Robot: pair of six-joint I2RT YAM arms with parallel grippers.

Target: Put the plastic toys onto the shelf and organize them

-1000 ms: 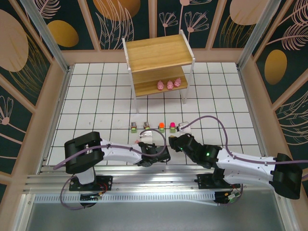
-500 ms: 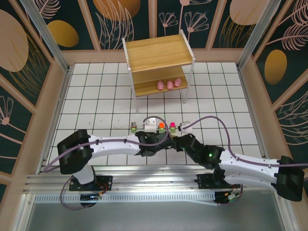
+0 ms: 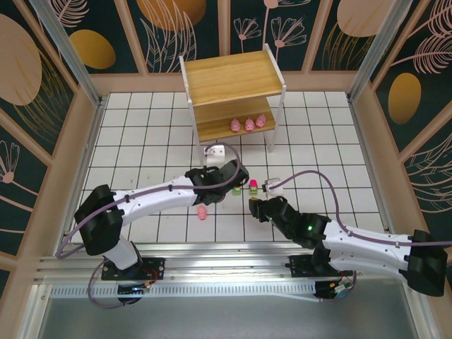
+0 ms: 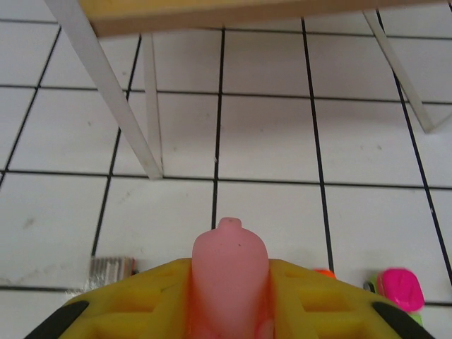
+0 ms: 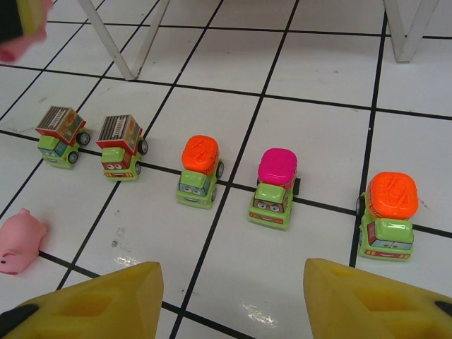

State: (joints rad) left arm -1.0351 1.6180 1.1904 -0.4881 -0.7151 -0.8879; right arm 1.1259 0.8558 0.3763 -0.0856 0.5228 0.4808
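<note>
Left fingers: yellow, foam-like pads pressed together on the held pig, which sticks out forward between them.
Held pig: smooth, rounded pink plastic. Its long axis appears to run along the fingers, with a small nub at the far end.
Key relation: the shelf lies straight ahead of and above the left fingers. Its wooden front edge runs across the top of the left wrist view, with thin white legs in between. The left arm is the nearer one.
Shelf: two light wood boards in a white frame. The grain looks smooth and flat.
Three pigs: in a row on the right part of the lower board. The bare wood to their left is the likely landing spot.
Loose pig: on the white tiled table, off to the left of the right fingers.
Toy cars: five blocky green ones in a row on the table, with ribbed brown, orange and pink tops, facing the right fingers.
Right fingers: yellow pads spread apart, nothing between them, low over the table.
</note>
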